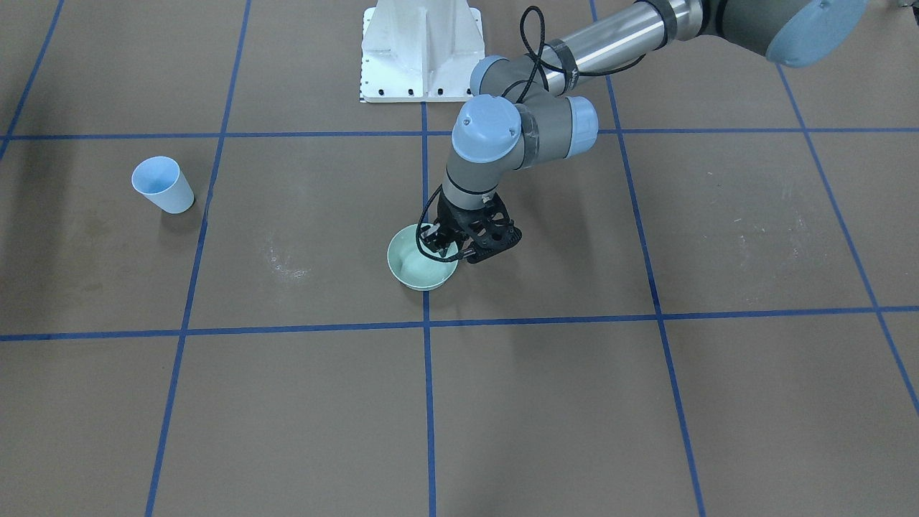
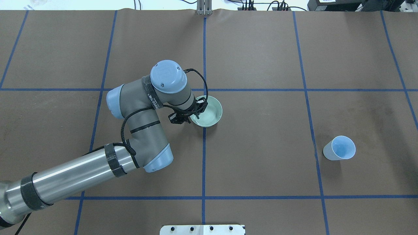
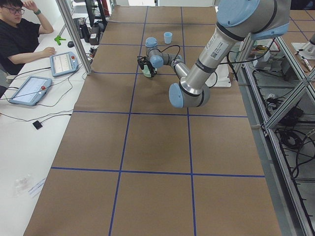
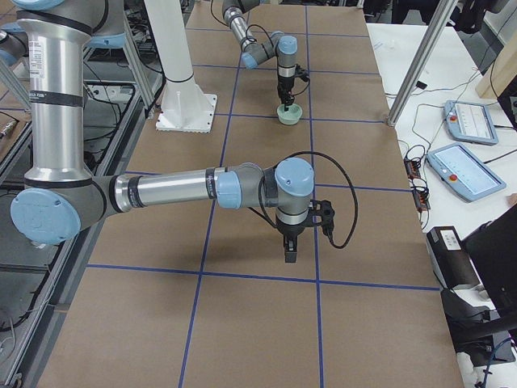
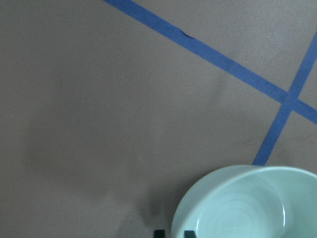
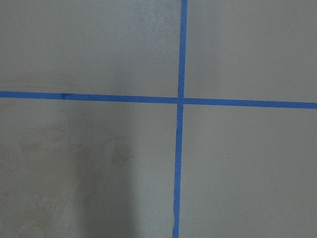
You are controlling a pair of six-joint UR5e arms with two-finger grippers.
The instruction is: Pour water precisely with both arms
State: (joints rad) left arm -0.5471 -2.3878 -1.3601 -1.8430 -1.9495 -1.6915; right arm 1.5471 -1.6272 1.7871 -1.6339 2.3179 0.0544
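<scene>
Mid-frame, the left hand point(image 1: 439, 246), narrow, straddles the rim of the green bowl point(image 1: 416, 273); wide table point(image 1: 309, 215) separates it from the blue cup point(image 1: 164, 185) at upper left. How far the right hand point(image 4: 289, 252) is spread, I cannot tell.

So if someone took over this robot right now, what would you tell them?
Left gripper: fingers straddle the bowl rim; nearly shut; opening or closing, unclear.
Right gripper: hangs over the table, away from the bowl; open or shut, unclear.
Bowl mid-table; cup upright toward the robot's right.
Done: left arm at bowl. No water visible.
Left: grasp cup, pour.
</scene>
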